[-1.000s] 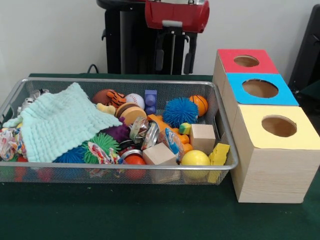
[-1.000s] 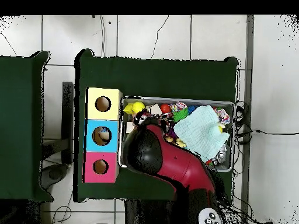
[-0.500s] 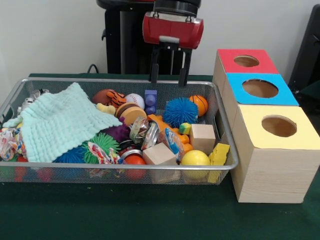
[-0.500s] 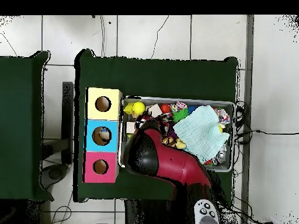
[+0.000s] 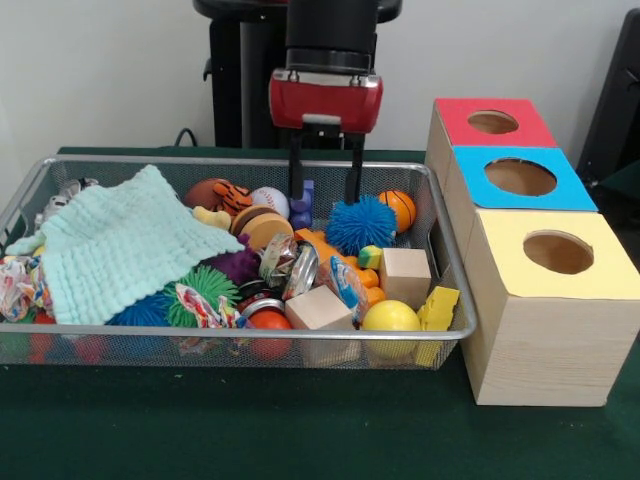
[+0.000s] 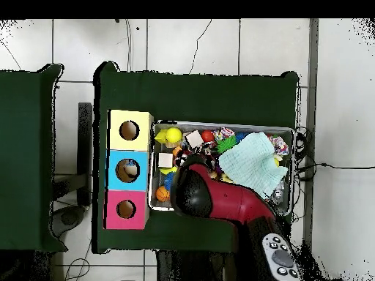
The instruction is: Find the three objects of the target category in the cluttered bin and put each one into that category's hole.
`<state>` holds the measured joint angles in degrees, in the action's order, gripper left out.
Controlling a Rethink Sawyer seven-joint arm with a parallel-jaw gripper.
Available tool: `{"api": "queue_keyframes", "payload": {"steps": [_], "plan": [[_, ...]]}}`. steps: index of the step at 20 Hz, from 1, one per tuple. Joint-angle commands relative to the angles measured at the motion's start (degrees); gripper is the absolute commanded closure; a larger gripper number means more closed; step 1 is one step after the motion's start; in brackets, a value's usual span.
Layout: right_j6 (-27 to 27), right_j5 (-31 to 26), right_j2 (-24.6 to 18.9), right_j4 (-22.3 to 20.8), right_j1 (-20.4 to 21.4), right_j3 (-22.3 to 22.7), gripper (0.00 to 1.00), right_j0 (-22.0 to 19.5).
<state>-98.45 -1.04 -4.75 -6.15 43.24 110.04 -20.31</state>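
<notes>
The wire mesh bin (image 5: 250,334) is full of toys. My gripper (image 5: 325,196) hangs open and empty in the bin's far middle, one finger in front of a purple block (image 5: 301,202), beside a blue spiky ball (image 5: 360,223). A crinkly wrapper with blue-and-white print (image 5: 347,284) lies near the front right, between the wooden cubes. A clear crumpled wrapper (image 5: 274,256) lies mid-bin by a shiny can (image 5: 301,270). Whitish wrappers (image 5: 62,196) show at the far left corner. The red-topped box's hole (image 5: 493,122) is at the far right. In the overhead view the arm (image 6: 220,203) hides the gripper.
A mint-green knitted cloth (image 5: 125,245) covers the bin's left half. Blue-topped (image 5: 520,177) and yellow-topped (image 5: 558,252) boxes stand in a row in front of the red one. Balls, wooden cubes (image 5: 405,275) and a yellow ball (image 5: 390,316) crowd the right half.
My gripper has come down from above the bin's far rim into the bin and shifted a little left in the front view. It stays open. The bin's contents have not moved.
</notes>
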Motion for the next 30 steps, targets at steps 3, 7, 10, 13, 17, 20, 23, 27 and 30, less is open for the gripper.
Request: {"api": "queue_keyframes", "payload": {"steps": [3,7,10,13,17,20,23,27,30], "plan": [[13.49,-14.1,-13.04,-13.69,-2.02,-3.89,0.0,-6.61],[16.65,-19.5,-14.17,-19.24,-3.58,-6.91,0.0,-7.44],[18.66,-24.74,-14.17,-23.59,-5.65,-9.65,0.0,-6.55],[21.25,-29.71,-15.69,-27.32,-7.47,-11.74,0.0,-5.98],[20.03,-32.46,-19.13,-28.42,-9.78,-12.33,0.0,-7.39],[15.56,-31.72,-20.48,-27.16,-9.08,-11.32,0.0,-8.01],[13.27,-31.12,-22.47,-26.34,-6.96,-9.36,0.0,-9.28],[9.62,-29.71,-22.79,-25.37,-1.94,-7.47,0.0,-10.45],[5.92,-29.12,-20.92,-25.64,1.27,-8.39,0.0,-9.12]]}}
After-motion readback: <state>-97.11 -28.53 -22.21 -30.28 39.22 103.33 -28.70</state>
